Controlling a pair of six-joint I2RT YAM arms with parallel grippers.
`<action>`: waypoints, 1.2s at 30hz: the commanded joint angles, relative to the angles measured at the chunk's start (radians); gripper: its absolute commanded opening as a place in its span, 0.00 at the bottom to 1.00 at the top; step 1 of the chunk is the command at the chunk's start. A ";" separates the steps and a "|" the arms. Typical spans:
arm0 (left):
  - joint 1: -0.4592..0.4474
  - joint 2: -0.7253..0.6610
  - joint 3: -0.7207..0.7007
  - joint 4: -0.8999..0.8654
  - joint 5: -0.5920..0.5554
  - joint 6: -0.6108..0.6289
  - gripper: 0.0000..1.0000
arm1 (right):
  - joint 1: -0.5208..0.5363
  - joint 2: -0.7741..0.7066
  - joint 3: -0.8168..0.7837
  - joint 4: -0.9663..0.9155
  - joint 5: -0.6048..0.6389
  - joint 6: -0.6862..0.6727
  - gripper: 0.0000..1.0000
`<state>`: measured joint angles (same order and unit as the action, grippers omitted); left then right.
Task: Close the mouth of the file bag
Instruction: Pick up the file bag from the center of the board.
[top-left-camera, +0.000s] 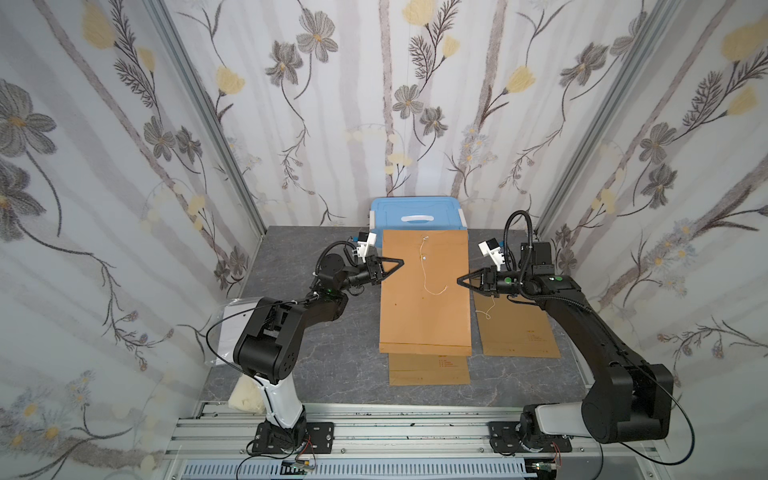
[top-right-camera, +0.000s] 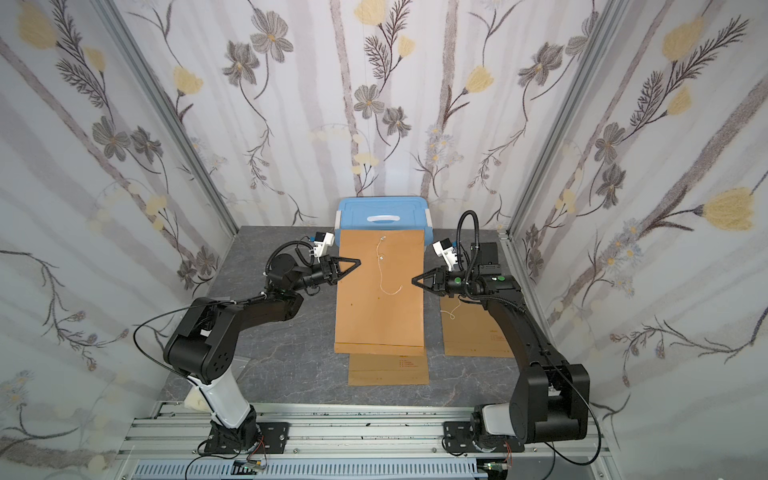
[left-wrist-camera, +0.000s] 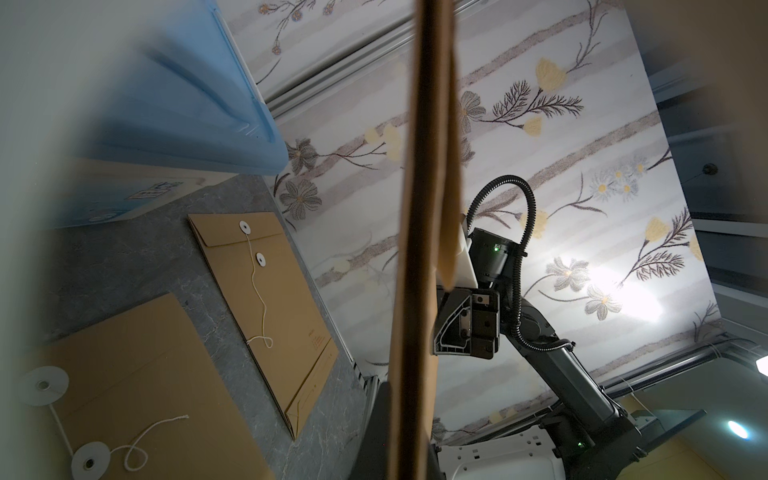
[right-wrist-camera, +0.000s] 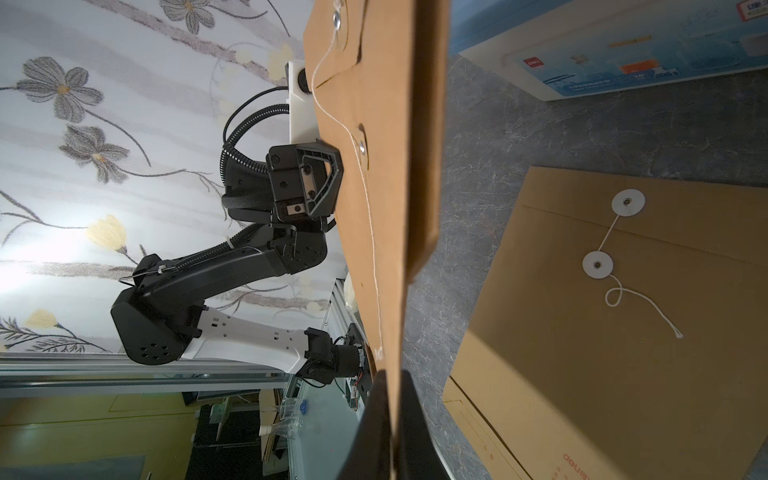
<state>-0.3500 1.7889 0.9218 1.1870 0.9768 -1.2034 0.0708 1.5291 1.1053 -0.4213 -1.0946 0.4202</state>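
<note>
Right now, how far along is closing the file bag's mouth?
Done: the file bag is off the table, its flap folded over. In hand: the left gripper and right gripper pinch its opposite side edges. To do: the string hangs loose, not wound round the lower button, and the left wrist view shows the flap gaping.

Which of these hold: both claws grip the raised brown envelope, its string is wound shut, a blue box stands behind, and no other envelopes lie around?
The left gripper and right gripper both grip the raised file bag: true.
Its string is wound shut: false; it hangs loose.
A blue box stands behind: true.
No other envelopes: false; a second bag and a third bag lie on the table.
</note>
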 joint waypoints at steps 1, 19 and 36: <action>-0.002 -0.016 0.013 0.003 0.013 0.026 0.00 | 0.000 -0.004 0.016 -0.023 0.029 -0.040 0.24; -0.028 -0.023 0.035 -0.010 0.001 0.053 0.00 | -0.012 -0.195 -0.014 0.036 0.299 0.009 0.76; -0.101 -0.027 0.142 -0.157 -0.002 0.142 0.00 | 0.108 -0.088 0.160 0.234 0.322 0.131 0.68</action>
<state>-0.4435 1.7679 1.0454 1.0294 0.9710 -1.0779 0.1509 1.3998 1.2209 -0.2039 -0.7895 0.5591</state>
